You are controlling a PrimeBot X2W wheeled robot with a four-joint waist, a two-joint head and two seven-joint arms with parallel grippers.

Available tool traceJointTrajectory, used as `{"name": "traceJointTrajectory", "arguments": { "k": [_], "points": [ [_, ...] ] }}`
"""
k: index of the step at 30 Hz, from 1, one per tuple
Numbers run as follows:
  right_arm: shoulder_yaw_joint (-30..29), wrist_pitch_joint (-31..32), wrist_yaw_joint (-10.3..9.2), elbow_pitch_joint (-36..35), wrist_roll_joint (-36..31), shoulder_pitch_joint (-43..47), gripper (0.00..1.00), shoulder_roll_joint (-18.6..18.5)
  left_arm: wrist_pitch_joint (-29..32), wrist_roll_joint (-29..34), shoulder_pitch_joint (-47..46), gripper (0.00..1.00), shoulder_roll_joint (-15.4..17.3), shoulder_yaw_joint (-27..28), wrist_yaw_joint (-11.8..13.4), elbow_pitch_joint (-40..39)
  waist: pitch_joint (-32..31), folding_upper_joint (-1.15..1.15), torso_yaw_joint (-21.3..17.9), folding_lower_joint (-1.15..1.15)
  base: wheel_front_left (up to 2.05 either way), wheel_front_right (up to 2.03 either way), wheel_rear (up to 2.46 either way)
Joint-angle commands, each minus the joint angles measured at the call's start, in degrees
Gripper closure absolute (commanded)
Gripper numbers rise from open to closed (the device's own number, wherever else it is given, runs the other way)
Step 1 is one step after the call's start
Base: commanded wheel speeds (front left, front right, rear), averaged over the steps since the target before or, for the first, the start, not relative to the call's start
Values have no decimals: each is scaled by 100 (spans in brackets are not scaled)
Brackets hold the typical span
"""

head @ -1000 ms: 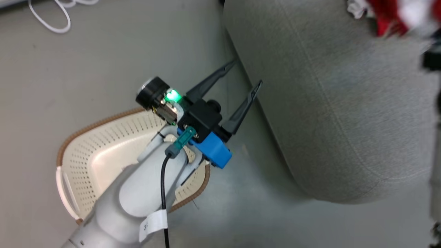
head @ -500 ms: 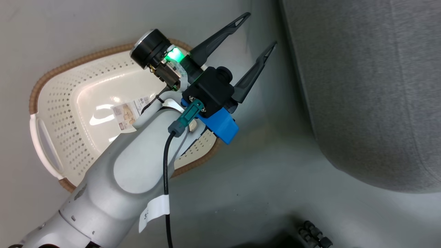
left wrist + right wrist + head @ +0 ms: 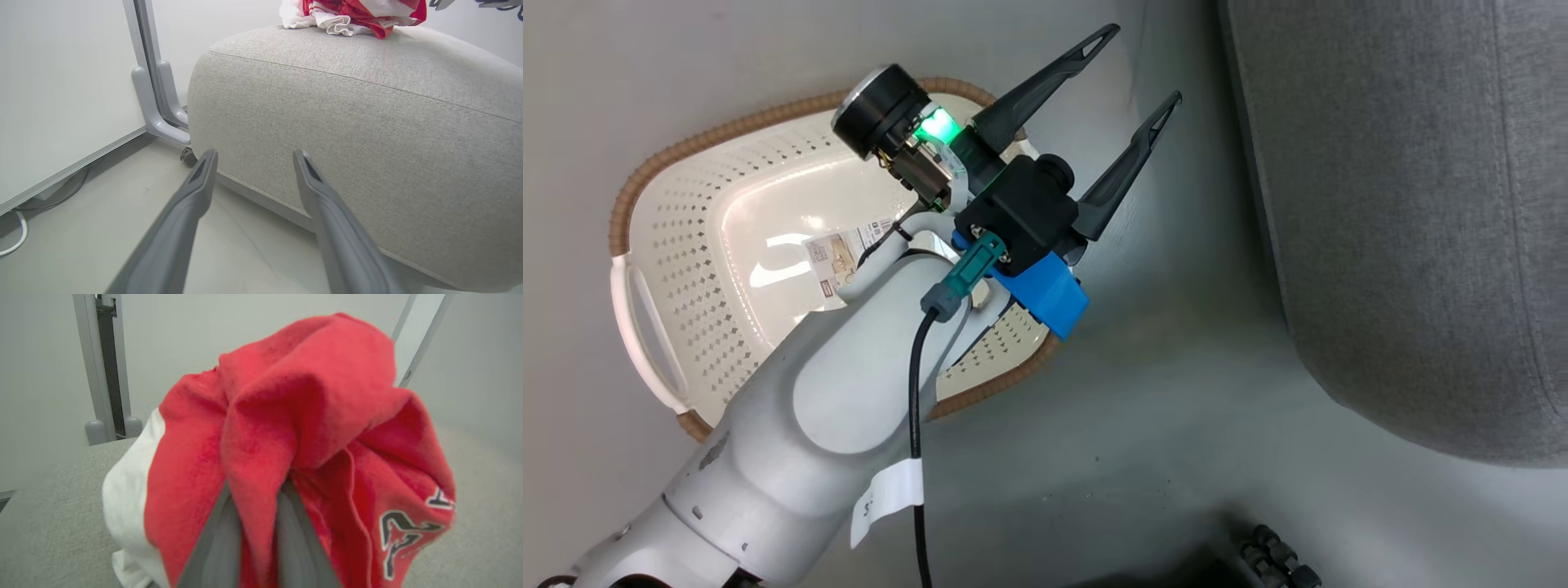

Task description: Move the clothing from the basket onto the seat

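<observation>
Clothing (image 3: 286,416) is bunched in a red and white heap on the top of the seat (image 3: 49,498), and a fold of it runs down between the two fingers of our right gripper (image 3: 256,490). Those fingers stand close together and pinch the fold, so the fabric rises in a peak above the cushion instead of lying flat. We judge that the garment is already where it belongs and only needs letting go.

From the left wrist, the clothing (image 3: 351,12) sits at the far upper edge of the seat (image 3: 367,122), well apart from our left gripper (image 3: 255,154). That gripper hangs low with its fingers spread wide and nothing between them, over the floor between the basket (image 3: 678,269) and the seat (image 3: 1405,204). We take it as parked out of the way. The basket's pale bottom shows bare around its sticker (image 3: 837,253), though our left forearm covers one part.
</observation>
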Motion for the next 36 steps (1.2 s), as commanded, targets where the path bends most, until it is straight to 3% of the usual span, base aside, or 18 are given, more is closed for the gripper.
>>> {"name": "traceJointTrajectory", "arguments": {
  "k": [1,14,25,36],
  "points": [
    [-35,-4,-1,-54,44,118,0,30,-46,-34,-22,0,16,17,45,6,-67,0,-4,-1,0,0,0],
    [202,-4,-1,-1715,-71,2355,0,629,-142,-415,876,0,-49,445,263,-82,-1574,0,-16,-1,0,0,0],
    [1266,-3,-1,-2746,-5,3841,0,1046,-145,-519,2322,0,-98,1637,455,-713,-3085,0,494,-1,0,0,0],
    [2022,-3,-1,-3073,-167,4860,0,1483,-146,-270,3695,0,-248,2945,414,-1099,-4094,0,1030,-1,0,0,0]
  ]
}}
